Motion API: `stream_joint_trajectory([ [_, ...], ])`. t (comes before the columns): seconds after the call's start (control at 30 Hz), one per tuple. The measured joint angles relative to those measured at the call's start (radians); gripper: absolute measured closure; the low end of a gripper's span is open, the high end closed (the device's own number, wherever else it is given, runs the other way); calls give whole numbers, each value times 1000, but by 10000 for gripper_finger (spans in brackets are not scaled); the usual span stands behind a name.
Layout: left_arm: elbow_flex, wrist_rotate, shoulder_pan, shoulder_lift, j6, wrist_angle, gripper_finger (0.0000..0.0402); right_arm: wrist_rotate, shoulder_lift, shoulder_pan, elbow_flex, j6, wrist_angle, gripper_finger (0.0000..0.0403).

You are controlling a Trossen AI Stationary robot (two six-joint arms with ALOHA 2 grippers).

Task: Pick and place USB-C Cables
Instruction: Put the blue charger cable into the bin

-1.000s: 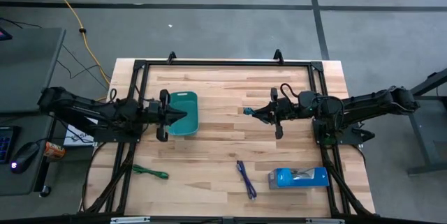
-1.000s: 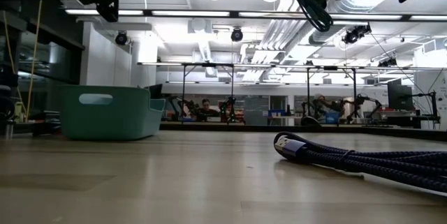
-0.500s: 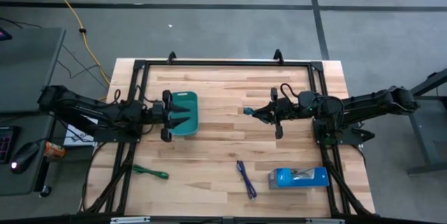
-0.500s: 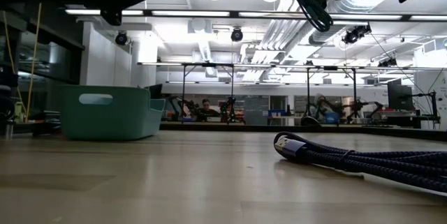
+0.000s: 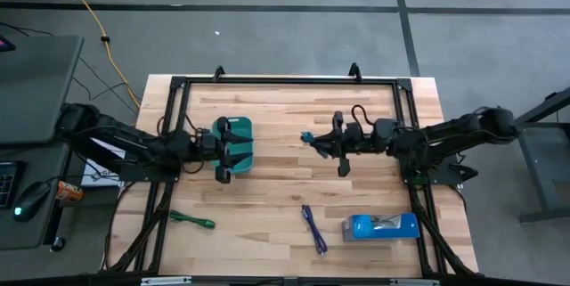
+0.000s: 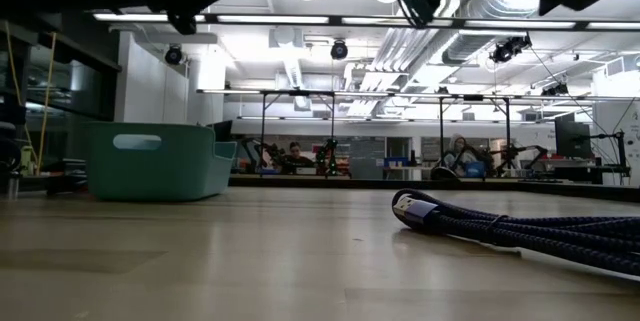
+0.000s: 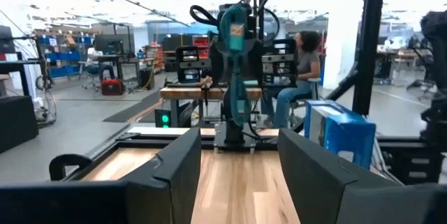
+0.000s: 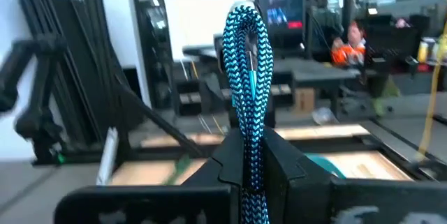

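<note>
Carrying the light blue braided USB-C cable (image 5: 307,138) clamped in its closed fingers, the right tool (image 5: 313,142) has shifted left over the wooden bench (image 5: 285,188) towards the teal plastic tray (image 5: 239,134), where the empty, partly open left tool (image 5: 233,150) now hovers, suggesting a drop-off soon.

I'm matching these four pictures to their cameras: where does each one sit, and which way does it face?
High view: overhead, straight down; both arms, teal tray, left gripper.
Low view: table height, looking into the room; arms overhead, dark blue-purple cable.
Left wrist: faces the right gripper.
Right wrist: own fingers clamp the light blue cable.
Shared: that cable, in both wrist views.
</note>
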Motion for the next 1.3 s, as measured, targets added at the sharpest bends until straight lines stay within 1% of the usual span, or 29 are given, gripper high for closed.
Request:
stream_joint_trajectory([
  [0.07, 0, -1, 0, 56, 0, 72, 229, -2, 45, 0, 9, 23, 68, 395],
  [0.13, 1, -1, 0, 110, -2, 143, 229, -4, 86, 0, 30, 57, 106, 395],
  [0.2, 12, -1, 0, 159, -14, 180, 229, -5, 126, 0, 59, 77, 126, 395],
  [0.47, 120, -1, 0, 311, -54, 184, 226, -33, 289, 0, 183, 112, 129, 395],
  [0.67, 169, 0, 0, 396, -89, 182, 206, -71, 361, 11, 256, 112, 131, 395],
  [0.93, 225, 1, 0, 466, -132, 181, 162, -77, 384, 35, 284, 105, 131, 395],
  [1.03, 251, 19, -2, 492, -138, 182, 150, -77, 384, 42, 284, 104, 140, 395],
  [1.13, 282, 49, -6, 527, -158, 183, 142, -76, 384, 42, 284, 103, 139, 395],
  [1.3, 337, 53, -15, 593, -158, 183, 139, -76, 384, 42, 284, 104, 142, 395],
])
